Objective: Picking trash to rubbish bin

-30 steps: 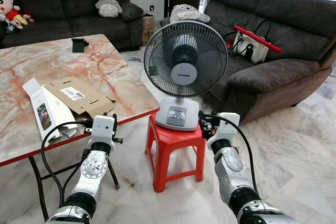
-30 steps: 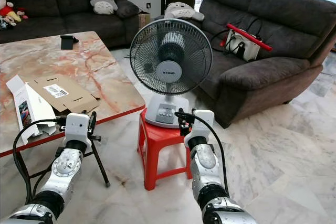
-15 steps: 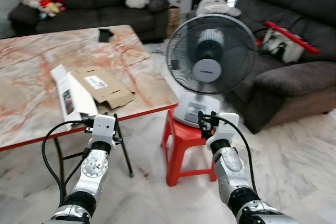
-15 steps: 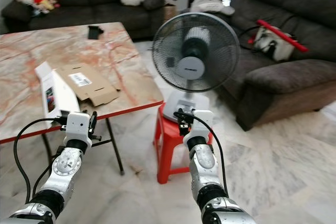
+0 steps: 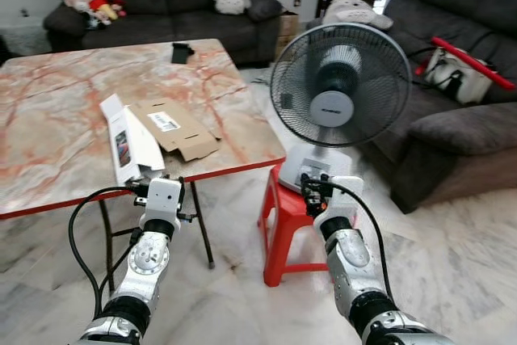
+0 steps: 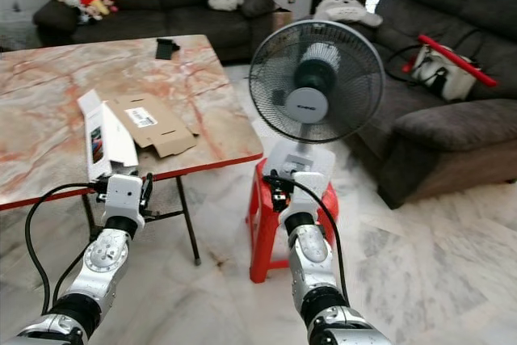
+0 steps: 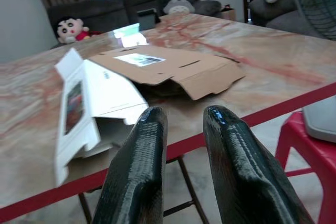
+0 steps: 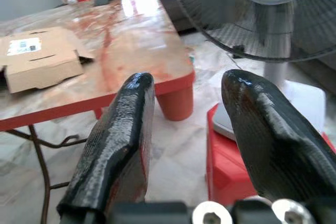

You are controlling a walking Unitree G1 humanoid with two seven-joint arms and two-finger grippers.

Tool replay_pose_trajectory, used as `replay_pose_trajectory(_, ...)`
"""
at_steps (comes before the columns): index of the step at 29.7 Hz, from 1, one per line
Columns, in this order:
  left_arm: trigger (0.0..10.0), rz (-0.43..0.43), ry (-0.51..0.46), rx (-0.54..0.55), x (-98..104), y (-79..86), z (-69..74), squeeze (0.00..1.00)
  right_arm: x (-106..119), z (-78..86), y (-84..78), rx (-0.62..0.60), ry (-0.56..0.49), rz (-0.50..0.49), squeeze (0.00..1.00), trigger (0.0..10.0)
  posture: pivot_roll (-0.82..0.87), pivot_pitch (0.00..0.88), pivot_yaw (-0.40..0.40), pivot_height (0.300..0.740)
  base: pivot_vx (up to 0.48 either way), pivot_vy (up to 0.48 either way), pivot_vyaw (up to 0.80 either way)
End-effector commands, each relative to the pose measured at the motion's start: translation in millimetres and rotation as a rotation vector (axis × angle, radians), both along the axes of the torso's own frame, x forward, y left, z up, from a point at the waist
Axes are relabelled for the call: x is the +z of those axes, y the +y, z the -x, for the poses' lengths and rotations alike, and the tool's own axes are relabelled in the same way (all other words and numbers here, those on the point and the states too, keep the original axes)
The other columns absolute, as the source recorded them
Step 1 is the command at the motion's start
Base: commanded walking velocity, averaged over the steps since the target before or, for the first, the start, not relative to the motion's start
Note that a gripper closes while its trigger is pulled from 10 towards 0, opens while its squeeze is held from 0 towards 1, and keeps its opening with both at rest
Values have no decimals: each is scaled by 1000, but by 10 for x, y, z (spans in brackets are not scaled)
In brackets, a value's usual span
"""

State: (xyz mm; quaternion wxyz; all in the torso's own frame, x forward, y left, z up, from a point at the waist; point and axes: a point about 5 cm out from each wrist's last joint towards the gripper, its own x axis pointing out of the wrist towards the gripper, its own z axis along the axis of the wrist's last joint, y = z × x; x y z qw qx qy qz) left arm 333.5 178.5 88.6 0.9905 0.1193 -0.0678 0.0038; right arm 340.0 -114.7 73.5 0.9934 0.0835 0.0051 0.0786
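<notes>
Cardboard [image 5: 176, 128] and box [image 5: 129, 141] on table [image 5: 48, 127]; fan [image 5: 338, 90] on stool [image 5: 287, 208], right.

Marble table [image 5: 65, 111], red edge, folding metal legs.
On it: white box [image 5: 129, 139] near front edge at 6 o'clock, flattened cardboard [image 5: 176, 127] touching it at 3 o'clock, small black object [image 5: 180, 52] far corner, 1 o'clock.
</notes>
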Motion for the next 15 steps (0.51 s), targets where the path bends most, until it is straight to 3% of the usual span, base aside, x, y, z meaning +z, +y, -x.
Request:
replay_pose_trajectory(1,10000,-11,11,-9,-7,-10,-1,0,7,-1,10,7,-6,5,0,10000,19,0,-8,740,0,0,794)
replay_pose_trajectory(15,10000,-16,10,10,9,17,-13,0,0,7,16,13,-6,9,0,10000,21,0,-8,740,0,0,794)
